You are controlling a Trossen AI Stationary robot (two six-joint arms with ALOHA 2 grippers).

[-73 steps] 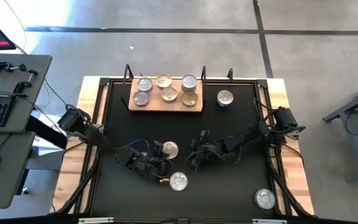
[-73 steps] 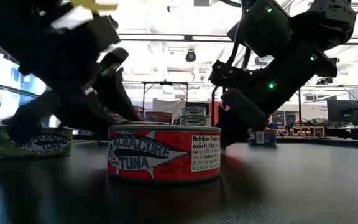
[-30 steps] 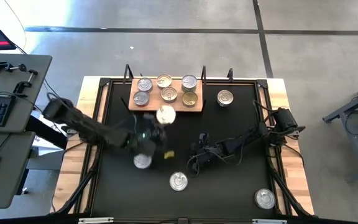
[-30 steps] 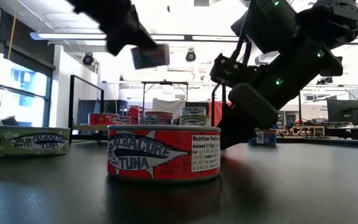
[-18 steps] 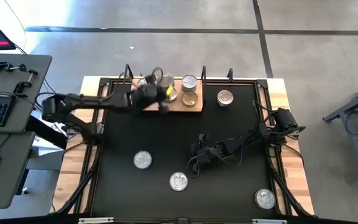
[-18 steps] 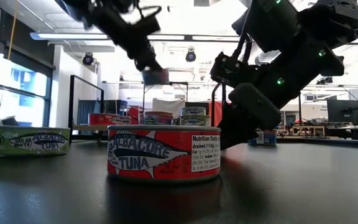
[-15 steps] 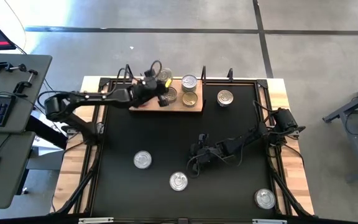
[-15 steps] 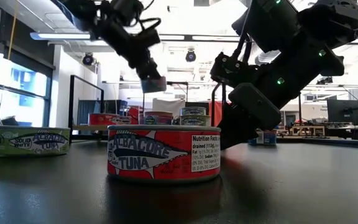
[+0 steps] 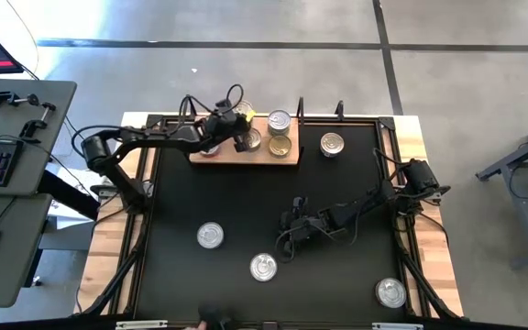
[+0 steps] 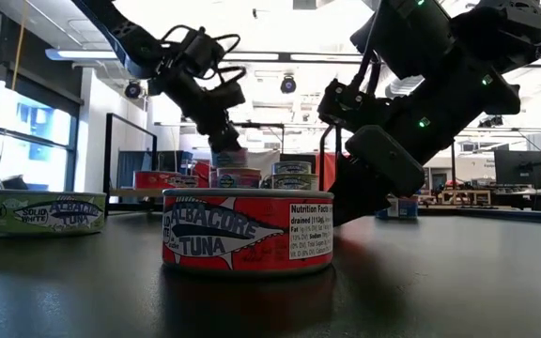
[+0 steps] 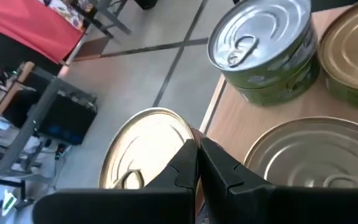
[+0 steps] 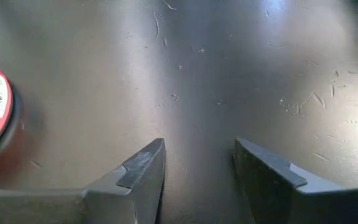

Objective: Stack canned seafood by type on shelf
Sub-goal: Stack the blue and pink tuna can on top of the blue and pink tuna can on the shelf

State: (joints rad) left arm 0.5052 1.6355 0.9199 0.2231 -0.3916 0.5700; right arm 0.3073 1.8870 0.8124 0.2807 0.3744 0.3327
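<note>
Right gripper (image 9: 293,229) waits over the middle of the table with its jaws spread and nothing between them; in its wrist view the fingers (image 12: 143,167) frame bare black surface. Nearest me I count three loose tins: the silver one (image 9: 391,292) at the near right, the red-sided albacore tin (image 10: 248,230) near centre, and the green-sided tin (image 9: 210,236) left of it. Farther off, the left gripper (image 9: 237,129) has swung from mid-table to the shelf (image 9: 291,159) and now sits low over its left end, fingers pressed together. A second ago it carried a can; I judge that can is now set on the stack there. One more tin (image 9: 333,144) stands just right of the shelf.
</note>
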